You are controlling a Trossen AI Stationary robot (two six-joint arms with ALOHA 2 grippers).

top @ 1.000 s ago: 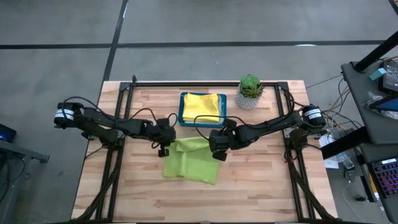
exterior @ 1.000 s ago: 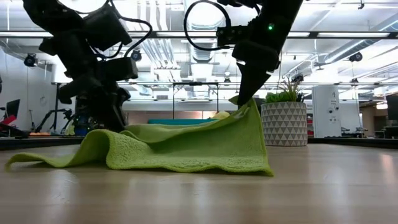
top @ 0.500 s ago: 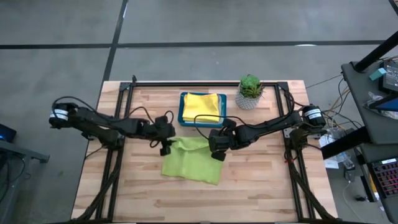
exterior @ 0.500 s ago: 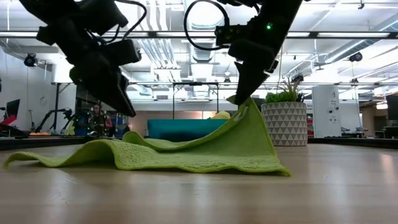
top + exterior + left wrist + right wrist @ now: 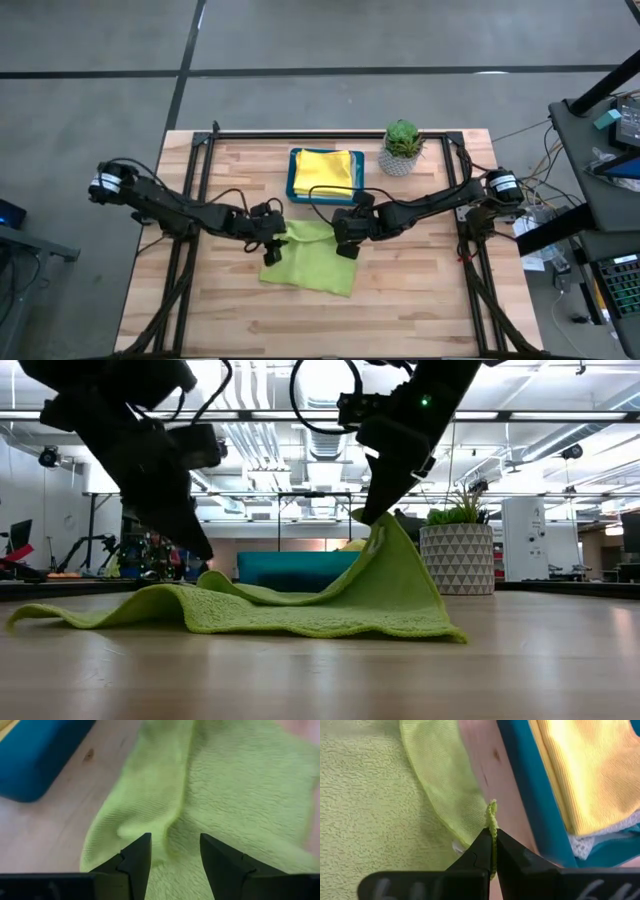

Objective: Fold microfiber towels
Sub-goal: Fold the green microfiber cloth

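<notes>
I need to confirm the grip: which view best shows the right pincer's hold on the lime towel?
The right wrist view: the right pincer visibly pinches the lime towel edge. The low view shows it lifted; the high view hides the contact.

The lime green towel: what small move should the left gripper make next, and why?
Probably lower the left gripper and close it on the lime green towel edge beneath it. It is open and holds nothing, while the right gripper is shut on the opposite corner, lifted off the table. A fold likely needs both corners held.
</notes>
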